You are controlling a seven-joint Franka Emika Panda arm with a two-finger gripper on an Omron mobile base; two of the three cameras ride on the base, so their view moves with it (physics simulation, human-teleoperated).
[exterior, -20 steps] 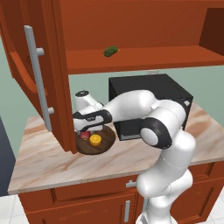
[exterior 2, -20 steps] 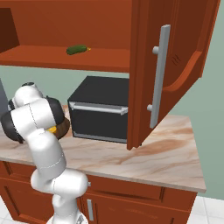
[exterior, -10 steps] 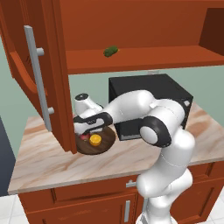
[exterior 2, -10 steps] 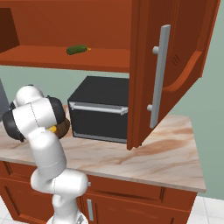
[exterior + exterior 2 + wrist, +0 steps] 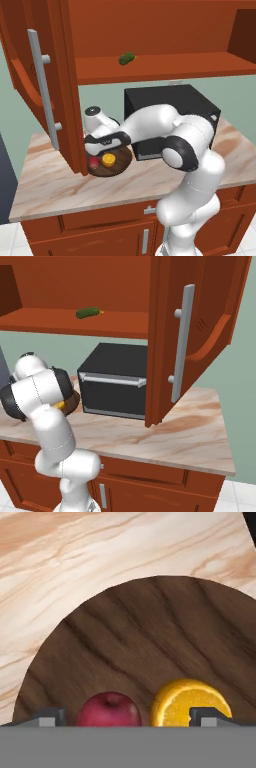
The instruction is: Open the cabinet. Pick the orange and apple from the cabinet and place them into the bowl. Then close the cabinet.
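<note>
The cabinet (image 5: 150, 35) stands open, its left door (image 5: 30, 75) and right door (image 5: 200, 326) swung wide. On the counter below sits the dark wood-grain bowl (image 5: 123, 160) (image 5: 150, 637), and a sliver of the bowl (image 5: 73, 400) shows behind the arm. In it, side by side, lie the dark-red apple (image 5: 93, 161) (image 5: 109, 711) and the orange (image 5: 108, 159) (image 5: 185, 704). My gripper (image 5: 101, 151) (image 5: 130, 718) hangs just over the bowl, open, its fingertips (image 5: 50, 718) spread to either side of the two fruits.
A small green vegetable (image 5: 126, 59) (image 5: 88, 313) lies on the cabinet shelf. A black microwave (image 5: 170, 107) (image 5: 115, 381) stands right of the bowl. The left door's edge (image 5: 75, 150) hangs close beside the bowl. Marble counter (image 5: 190, 426) stretches to the right.
The fingers have spread wide apart over the bowl. The apple now lies free beside the orange. The arm has hardly moved.
</note>
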